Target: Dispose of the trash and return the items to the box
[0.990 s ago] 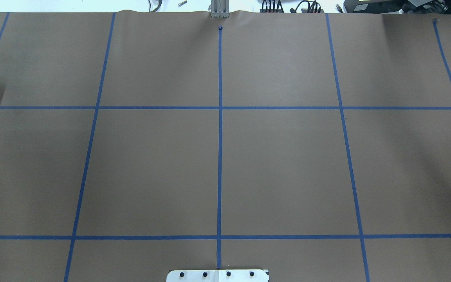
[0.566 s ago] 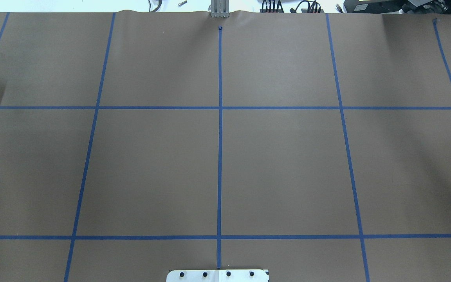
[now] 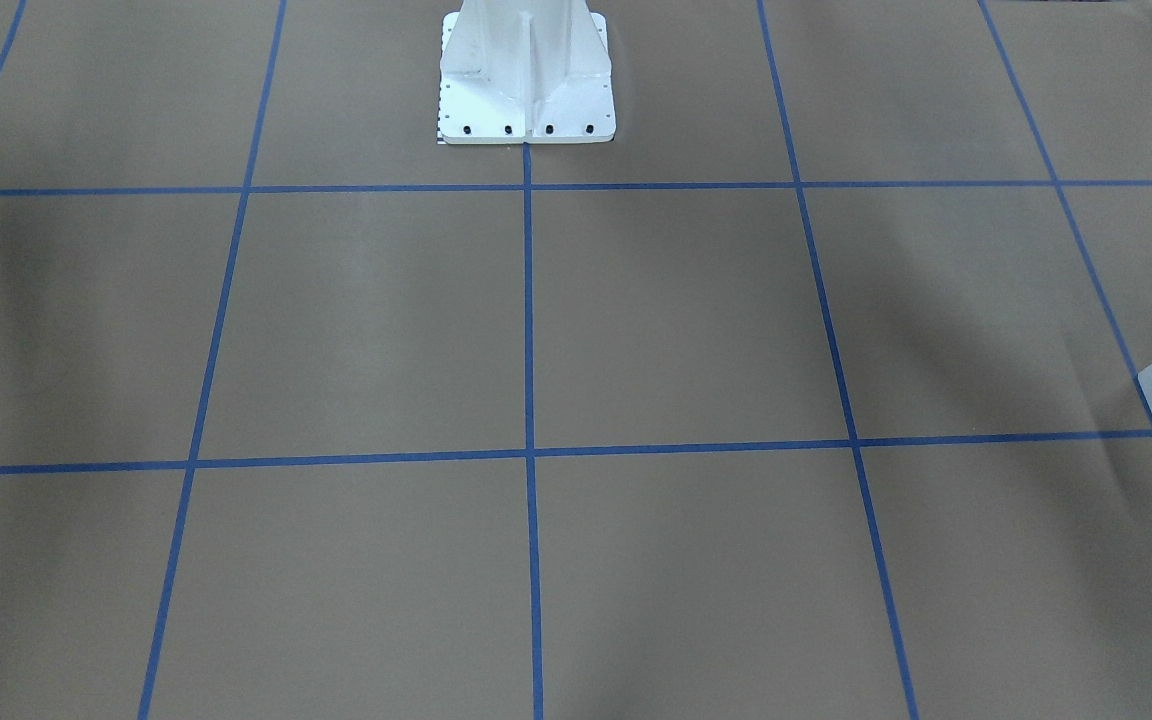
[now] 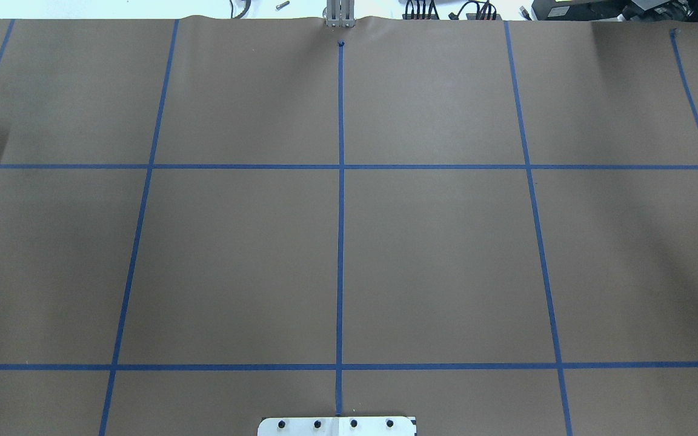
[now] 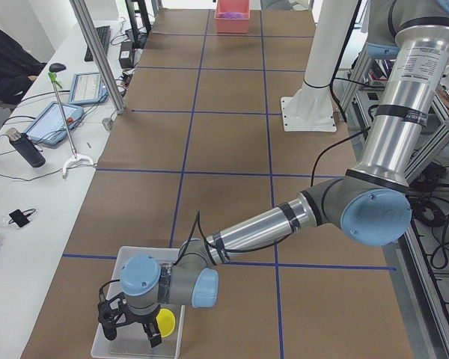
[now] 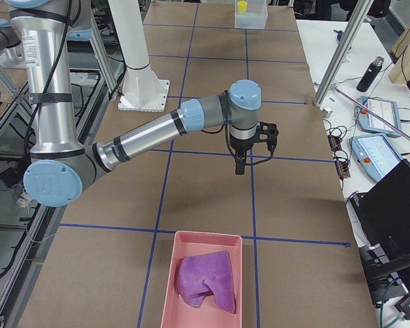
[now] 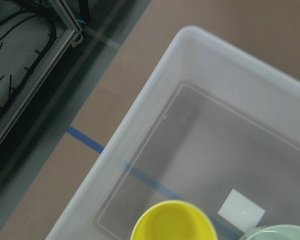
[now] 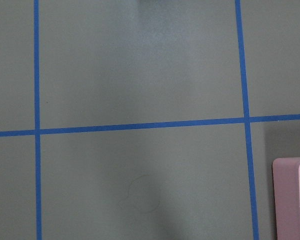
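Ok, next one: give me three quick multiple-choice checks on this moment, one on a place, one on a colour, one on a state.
1. Where is the yellow cup relative to the white box?
A beside it
B inside it
C under it

2. What colour is the crumpled lump in the pink tray?
A green
B black
C purple

3. The box is:
A open on top
B shut with a lid
C tipped on its side

Answers:
1 B: the left wrist view looks down on the cup on the box's floor.
2 C: the right side view shows it purple.
3 A: the wrist view sees straight in past the rim, with no lid.
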Controlling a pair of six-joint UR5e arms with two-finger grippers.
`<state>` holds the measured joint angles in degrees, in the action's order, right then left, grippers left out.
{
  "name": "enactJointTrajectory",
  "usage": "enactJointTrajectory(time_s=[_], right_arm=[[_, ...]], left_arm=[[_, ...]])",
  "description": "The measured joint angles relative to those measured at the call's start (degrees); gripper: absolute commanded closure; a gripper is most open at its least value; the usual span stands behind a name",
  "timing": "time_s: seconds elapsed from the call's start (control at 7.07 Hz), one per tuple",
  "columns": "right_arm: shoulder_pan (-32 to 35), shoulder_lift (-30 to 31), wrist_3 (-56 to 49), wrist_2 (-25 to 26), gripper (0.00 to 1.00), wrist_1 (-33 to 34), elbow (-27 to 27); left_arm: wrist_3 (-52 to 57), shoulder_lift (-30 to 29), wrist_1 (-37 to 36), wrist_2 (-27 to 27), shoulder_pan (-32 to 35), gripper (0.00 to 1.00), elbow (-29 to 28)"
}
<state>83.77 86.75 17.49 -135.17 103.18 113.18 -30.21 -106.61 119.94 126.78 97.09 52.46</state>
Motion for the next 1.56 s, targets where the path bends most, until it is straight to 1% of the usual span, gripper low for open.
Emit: enactJointTrajectory(time_s=[0.14,0.42,0.57,0.71,0.99,1.27,1.56], right_arm=[[0.0,0.1,0.0,0.0,0.0,-0.1,0.0],[-0.1,1.7,-0.4,0.2,0.0,-0.7,0.0],[-0.4,2.4,-0.6,0.5,0.0,-0.8,-0.3],[-0.6,3.0,-0.9,0.7,0.0,-0.9,-0.7],[-0.7,5.4,-2.0,2.8,0.0,-0.9,-1.9],[-0.5,8.1,-2.4,4.5,0.0,-0.9,-2.8],[1.0,10.8,-2.5,4.6,0.0,-2.6,-3.5]], left_arm=[[1.9,-0.3,-2.4,0.1,0.4,0.01,5.4],[10.1,0.5,-7.5,1.3,0.3,0.01,17.0],[12.8,3.2,-8.6,3.2,0.0,0.01,23.2],[14.1,6.5,-8.6,4.7,-0.7,0.01,28.1],[14.6,9.0,-10.5,5.8,-3.8,0.01,32.9],[14.7,10.1,-19.6,5.9,-5.8,0.01,38.2],[14.8,12.7,-22.4,5.7,-6.2,0.01,40.3]])
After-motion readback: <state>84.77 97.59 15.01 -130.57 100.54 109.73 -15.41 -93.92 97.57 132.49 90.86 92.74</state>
